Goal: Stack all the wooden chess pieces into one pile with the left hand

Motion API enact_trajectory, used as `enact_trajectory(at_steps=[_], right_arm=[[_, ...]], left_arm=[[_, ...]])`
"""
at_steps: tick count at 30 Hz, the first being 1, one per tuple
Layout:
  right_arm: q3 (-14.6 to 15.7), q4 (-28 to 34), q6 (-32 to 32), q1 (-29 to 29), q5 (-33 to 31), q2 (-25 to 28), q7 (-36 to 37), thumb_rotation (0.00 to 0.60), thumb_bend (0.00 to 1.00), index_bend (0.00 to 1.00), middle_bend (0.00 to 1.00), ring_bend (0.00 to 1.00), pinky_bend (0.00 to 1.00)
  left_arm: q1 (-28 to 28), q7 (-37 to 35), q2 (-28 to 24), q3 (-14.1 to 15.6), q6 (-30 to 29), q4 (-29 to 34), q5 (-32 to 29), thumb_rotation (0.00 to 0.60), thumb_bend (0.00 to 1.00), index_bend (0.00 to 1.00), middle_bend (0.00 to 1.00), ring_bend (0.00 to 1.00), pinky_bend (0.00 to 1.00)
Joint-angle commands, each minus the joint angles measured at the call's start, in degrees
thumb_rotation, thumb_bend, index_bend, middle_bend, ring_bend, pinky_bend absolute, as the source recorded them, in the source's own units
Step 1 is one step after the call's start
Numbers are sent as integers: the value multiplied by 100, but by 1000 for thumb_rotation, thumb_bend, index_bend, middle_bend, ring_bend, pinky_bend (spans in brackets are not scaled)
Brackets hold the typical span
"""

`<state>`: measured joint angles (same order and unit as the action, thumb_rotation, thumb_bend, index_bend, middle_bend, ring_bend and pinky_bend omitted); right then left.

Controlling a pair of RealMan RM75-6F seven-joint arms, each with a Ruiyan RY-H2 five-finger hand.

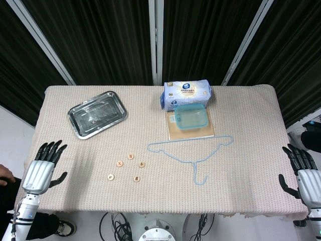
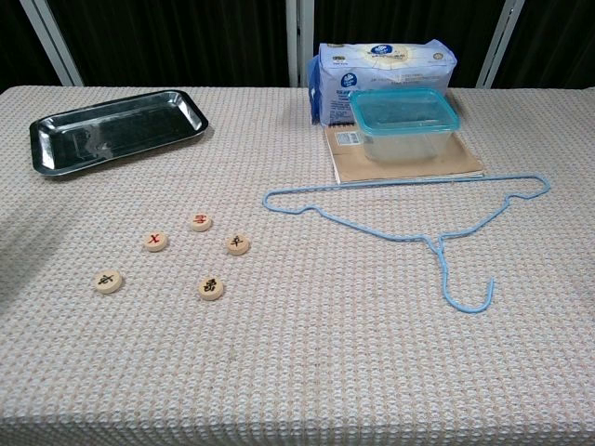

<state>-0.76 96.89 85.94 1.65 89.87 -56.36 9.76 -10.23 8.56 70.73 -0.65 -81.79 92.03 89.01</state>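
Several round wooden chess pieces (image 1: 126, 167) lie flat and apart from one another on the beige table cloth, left of centre near the front; the chest view shows them as a loose ring (image 2: 177, 255) with red and black characters on top. None is stacked on another. My left hand (image 1: 42, 168) hovers at the table's front left edge, fingers spread, holding nothing, well to the left of the pieces. My right hand (image 1: 303, 170) hangs at the front right edge, also with fingers apart and empty. Neither hand shows in the chest view.
A steel tray (image 1: 97, 114) sits at the back left. A blue wire hanger (image 1: 193, 150) lies right of the pieces. Further back stand a teal-lidded clear box (image 1: 190, 116) on a brown board (image 1: 176, 134) and a tissue pack (image 1: 186, 93).
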Motion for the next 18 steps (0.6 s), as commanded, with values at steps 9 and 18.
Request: enact_trajectory(at_steps=[9,18], right_arm=[[-3,-1,12,-4,2,0,4,600,406,0,0,0,0],[-20,14,-77,43,-44,-17,-62,600,406,0,0,0,0]], left_arm=[[-1,-15,1,12,-15,-6,46,600,248,91,0,0,0],[-106,-52,33,173,216,130,252,600,248,105,0,0,0]])
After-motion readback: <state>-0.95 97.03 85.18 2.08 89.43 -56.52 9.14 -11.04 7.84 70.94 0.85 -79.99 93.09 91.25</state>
